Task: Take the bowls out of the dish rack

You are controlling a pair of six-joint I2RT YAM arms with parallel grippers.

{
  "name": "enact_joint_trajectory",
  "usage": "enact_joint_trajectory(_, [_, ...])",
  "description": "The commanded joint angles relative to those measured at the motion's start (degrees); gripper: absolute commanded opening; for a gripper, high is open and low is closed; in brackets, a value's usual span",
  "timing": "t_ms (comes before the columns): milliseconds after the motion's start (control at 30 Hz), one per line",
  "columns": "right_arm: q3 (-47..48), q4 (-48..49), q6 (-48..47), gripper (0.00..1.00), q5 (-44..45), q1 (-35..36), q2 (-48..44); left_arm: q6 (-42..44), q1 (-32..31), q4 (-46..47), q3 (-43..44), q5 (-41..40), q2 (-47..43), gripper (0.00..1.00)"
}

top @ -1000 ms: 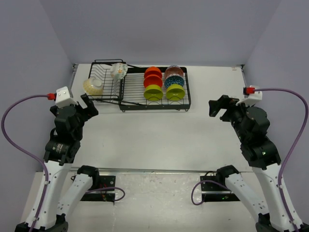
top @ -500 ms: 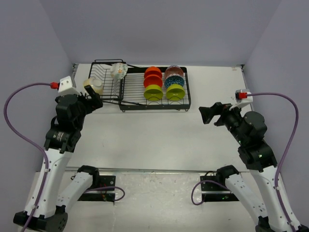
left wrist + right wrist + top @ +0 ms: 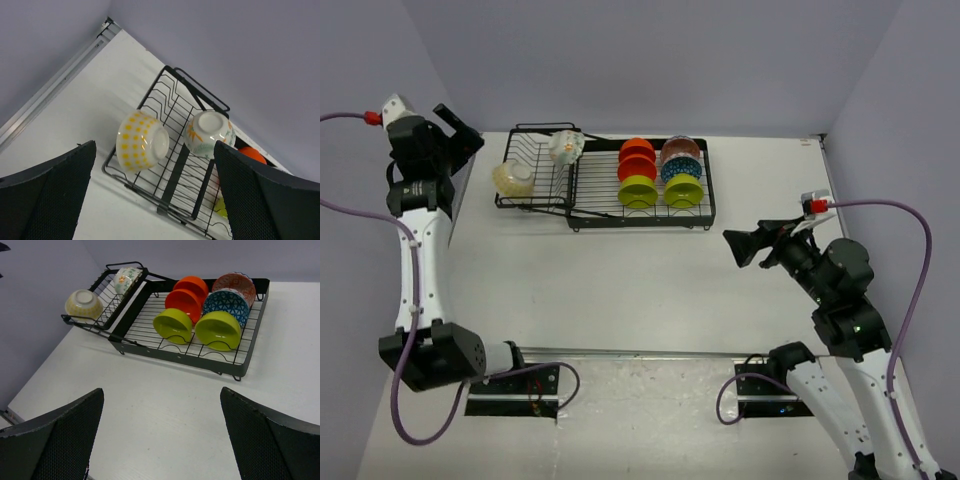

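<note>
The table (image 3: pixel 620 280) is white and flat. Pale purple walls (image 3: pixel 650 60) stand around it on three sides (left, back and right). A thin silver rail (image 3: pixel 640 352) runs along the near edge of the table. Another silver strip (image 3: pixel 55 80) lies where the table meets the left wall.

In the left wrist view, the dish rack (image 3: pixel 177 167) was cut off past the finger (image 3: pixel 265 200) at the view's right, behind which an orange bowl (image 3: pixel 250 154) and a lime bowl (image 3: pixel 221 208) were mostly hidden.
</note>
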Motion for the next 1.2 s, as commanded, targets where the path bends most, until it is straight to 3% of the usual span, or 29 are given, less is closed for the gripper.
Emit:
enact_joint_trajectory(0, [-0.98,3.58,-0.22,0.99,-2.95,-0.01,-0.87,-3.28,7.99,8.05,1.86,20.73,6.83,1.00])
enact_joint_trajectory(133, [-1.24,3.85,-0.30,0.99,-5.41,-0.01,-1.05,-9.33,11.59,26.07,-10.49,33.66,8.43,1.00])
enact_joint_trajectory(167, [-1.07,3.67,-0.39,0.99,-5.94,0.08,-1.05,-11.18,12.47,35.51,-12.80,35.85,9.13,1.00])
enact_joint_trajectory(333, [-1.15,3.14,-0.75,0.99,-8.75,0.08,-2.02,-11.46,14.68,46.47,-21.33,31.83,10.27,1.00])
enact_joint_trajectory(433, [-1.68,4.02,-0.83,0.99,-9.28,0.08,-2.55,-13.39,14.68,52.81,-23.11,34.72,12.29,1.00])
enact_joint_trajectory(733, [-1.51,3.41,-1.01,0.99,-10.69,0.17,-2.37,-14.80,14.68,57.31,-21.00,36.93,22.84,1.00])
enact_joint_trajectory(1167, [-1.68,3.41,-1.18,0.99,-10.60,0.08,-2.98,-17.44,14.68,61.71,-24.87,41.50,24.43,0.99])
